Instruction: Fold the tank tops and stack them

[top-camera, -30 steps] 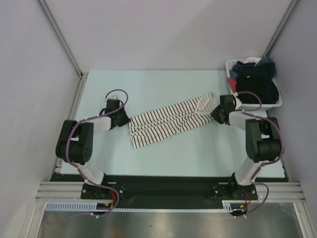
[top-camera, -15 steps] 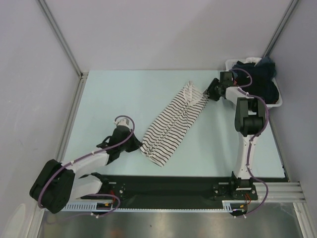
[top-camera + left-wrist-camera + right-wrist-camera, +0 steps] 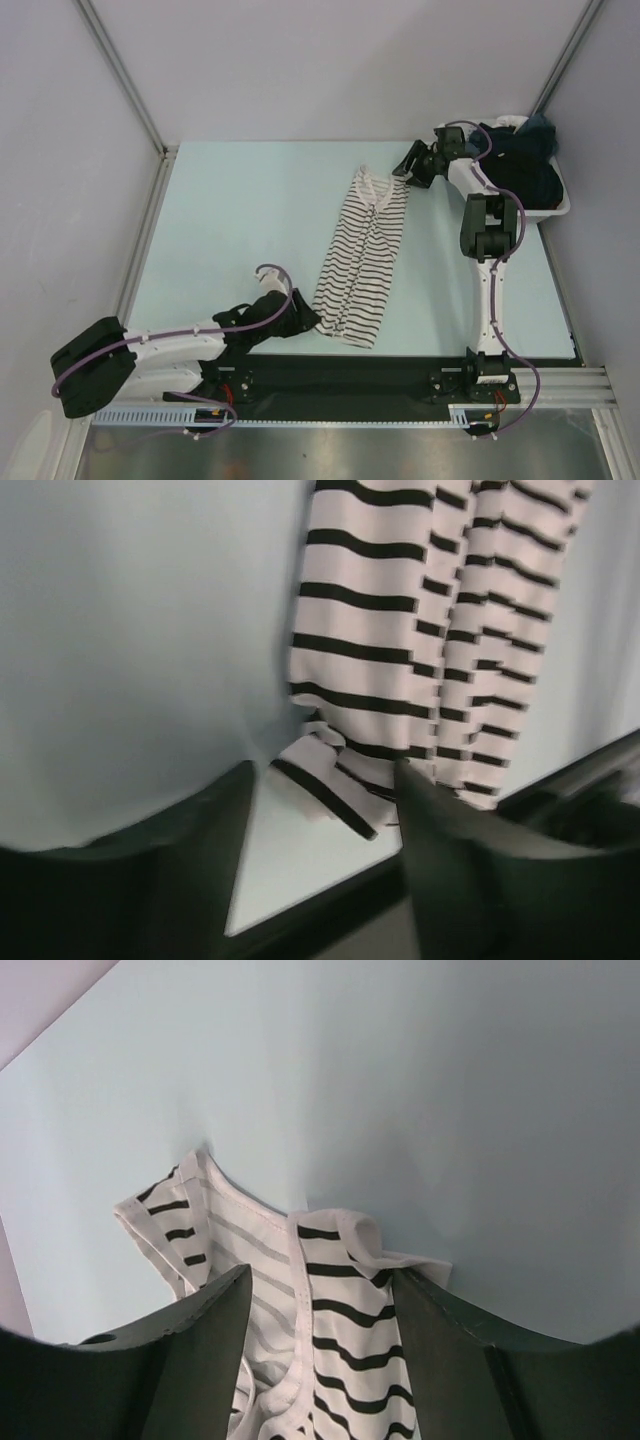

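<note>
Striped tank top lies flat and lengthwise on the pale table, straps toward the far side, hem near the front edge. Left gripper sits low at the hem's left corner. Its jaws stand apart, and the curled corner of fabric lies loose between them. Right gripper is just beside the straps, jaws likewise apart, with 1 strap loop resting unclamped between the fingers. Dark garments fill 1 white basket at the far right.
</note>
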Controlling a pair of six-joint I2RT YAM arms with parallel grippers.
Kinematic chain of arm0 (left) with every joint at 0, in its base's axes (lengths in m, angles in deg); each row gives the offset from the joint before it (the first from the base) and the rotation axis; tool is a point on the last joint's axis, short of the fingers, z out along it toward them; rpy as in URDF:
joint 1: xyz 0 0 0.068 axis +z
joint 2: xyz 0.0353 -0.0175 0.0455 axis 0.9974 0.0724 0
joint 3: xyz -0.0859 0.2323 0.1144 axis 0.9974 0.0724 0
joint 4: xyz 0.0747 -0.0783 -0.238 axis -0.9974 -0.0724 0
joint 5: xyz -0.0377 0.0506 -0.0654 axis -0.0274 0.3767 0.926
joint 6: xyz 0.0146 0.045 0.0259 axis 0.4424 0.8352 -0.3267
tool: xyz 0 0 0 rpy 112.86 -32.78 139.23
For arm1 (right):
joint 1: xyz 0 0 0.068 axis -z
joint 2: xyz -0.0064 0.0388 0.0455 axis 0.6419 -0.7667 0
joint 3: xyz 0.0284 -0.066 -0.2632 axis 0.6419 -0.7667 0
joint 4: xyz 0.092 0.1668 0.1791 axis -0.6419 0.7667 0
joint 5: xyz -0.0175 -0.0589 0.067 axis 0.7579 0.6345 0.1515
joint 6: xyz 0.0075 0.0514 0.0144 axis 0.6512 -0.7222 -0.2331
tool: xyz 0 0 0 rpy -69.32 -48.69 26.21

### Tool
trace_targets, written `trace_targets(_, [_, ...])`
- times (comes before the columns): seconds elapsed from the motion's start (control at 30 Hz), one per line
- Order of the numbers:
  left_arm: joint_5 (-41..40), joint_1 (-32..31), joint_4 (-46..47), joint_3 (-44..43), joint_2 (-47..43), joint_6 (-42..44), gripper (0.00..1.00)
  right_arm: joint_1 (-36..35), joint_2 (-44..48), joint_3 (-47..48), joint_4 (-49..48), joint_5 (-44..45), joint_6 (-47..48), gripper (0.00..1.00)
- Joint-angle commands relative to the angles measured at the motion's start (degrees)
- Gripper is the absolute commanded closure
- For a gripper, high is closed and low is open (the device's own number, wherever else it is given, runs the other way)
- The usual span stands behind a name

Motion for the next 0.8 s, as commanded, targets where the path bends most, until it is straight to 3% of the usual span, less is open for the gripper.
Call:
trace_targets(0.0, [-3.8, -4.4, -5.3, 1.3, 1.8, -3.9, 0.29, -0.3, -4.6, 5.5, 7.7, 0.6, 3.5, 0.35])
trace_targets(0.07, [-4.9, -5.8, -6.0, 1.3, 0.8, -4.5, 0.01, -0.3, -3.7, 5.3, 8.1, 1.2, 3.9, 0.30])
trace_targets(0.3, [-8.8, -3.6, -18.6, -5.3, -2.6, 1.4, 0.00, -0.7, 2.0, 1.6, 7.8, 2.1, 4.7, 0.28])
trace_targets(0.43, [-4.1, 8.9, -19.9, -7.8, -3.7, 10.3, 0.00, -1.3, 8.0, -1.7, 7.1, 2.8, 6.6, 0.25])
trace_targets(0.53, [-2.7, 14.6, -20.5, -10.6, -5.0, 16.4, 0.00, -1.3, 13.4, -4.1, 6.8, 2.8, 7.9, 0.22])
trace_targets(0.67, [0.3, 19.9, -18.3, -15.9, -1.8, 22.6, 0.00, -1.1, 22.3, -15.5, 4.8, 4.2, 7.7, 0.23])
trace_targets(0.77, [5.3, 22.3, -14.7, -21.7, 5.8, 24.5, 0.00, -1.0, 30.3, -25.3, 0.6, 4.3, 5.7, 0.26])
